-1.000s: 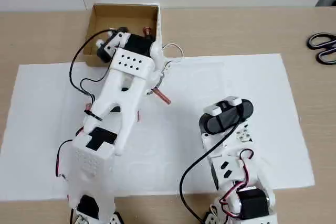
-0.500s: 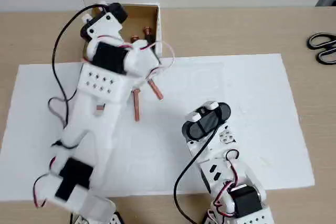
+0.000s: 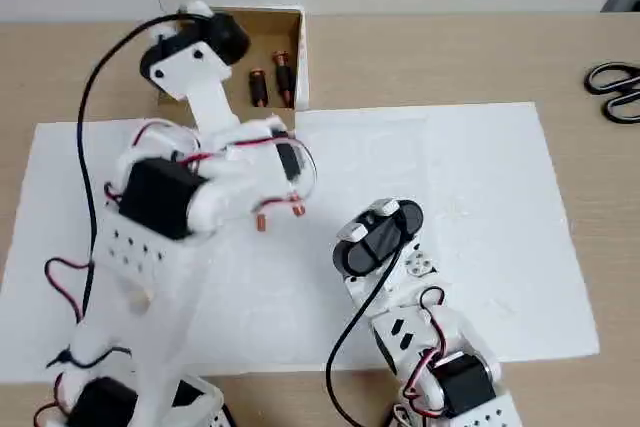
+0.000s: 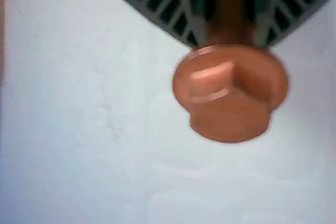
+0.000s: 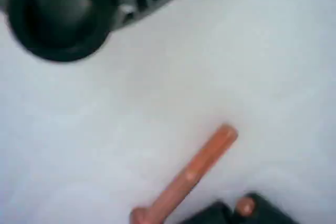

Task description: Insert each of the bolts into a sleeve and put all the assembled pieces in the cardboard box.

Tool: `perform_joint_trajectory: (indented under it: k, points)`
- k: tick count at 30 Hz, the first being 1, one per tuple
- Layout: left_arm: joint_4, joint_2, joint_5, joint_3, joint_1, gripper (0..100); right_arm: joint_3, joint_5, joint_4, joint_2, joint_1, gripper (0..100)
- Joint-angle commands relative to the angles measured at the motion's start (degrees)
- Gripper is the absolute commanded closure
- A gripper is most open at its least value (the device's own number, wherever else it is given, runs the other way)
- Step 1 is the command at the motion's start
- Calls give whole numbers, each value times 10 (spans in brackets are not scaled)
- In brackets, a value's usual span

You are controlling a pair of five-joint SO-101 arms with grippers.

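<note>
At the back of the table [image 3: 450, 52], left of centre, the cardboard box [image 3: 190, 42] stands open with its near edge just beside the white sheet [image 3: 480, 207] that covers the middle of the work area. Two assembled pieces [image 3: 257, 87] lie side by side in the box, against its right wall, each a dark sleeve with a copper end showing. The left arm rises high over the sheet in front of the box. Its left end effector [image 3: 290, 192] points down and is pressed together on the shank of a copper bolt [image 4: 231, 90]; the left wrist view shows the flanged head hanging just below the ribbed dark jaws, above the sheet. A second bolt [image 5: 184, 177] lies flat on the sheet close beside the held one, its shaft slanted, and from above most of it is hidden under the left arm. The right end effector [image 3: 372, 235] sits low over the sheet, a little to the right of both bolts and apart from them; I cannot tell whether it is spread or pressed together. Scissors [image 3: 615, 87] rest on the bare table at the far right edge, well apart from everything else.
</note>
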State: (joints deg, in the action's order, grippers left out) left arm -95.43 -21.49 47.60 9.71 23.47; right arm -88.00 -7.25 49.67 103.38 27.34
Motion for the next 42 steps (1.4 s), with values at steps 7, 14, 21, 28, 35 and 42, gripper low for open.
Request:
perform_joint_trajectory:
  k: [7,14,21,28,35,42]
  points:
    - [149,-146,-33,-193,34,994,4,5,-149,4,4,995]
    - [396,-309,-147,-436,39,994,5,5,-180,5,5,995]
    - [575,-482,-230,-620,16,994,5,5,-183,5,4,995]
    - [644,-558,-240,-639,-54,994,14,3,-213,4,5,995]
    - [644,-584,-239,-639,-52,994,33,3,-234,5,5,995]
    - [645,-597,-240,-639,-46,994,66,3,-234,5,5,995]
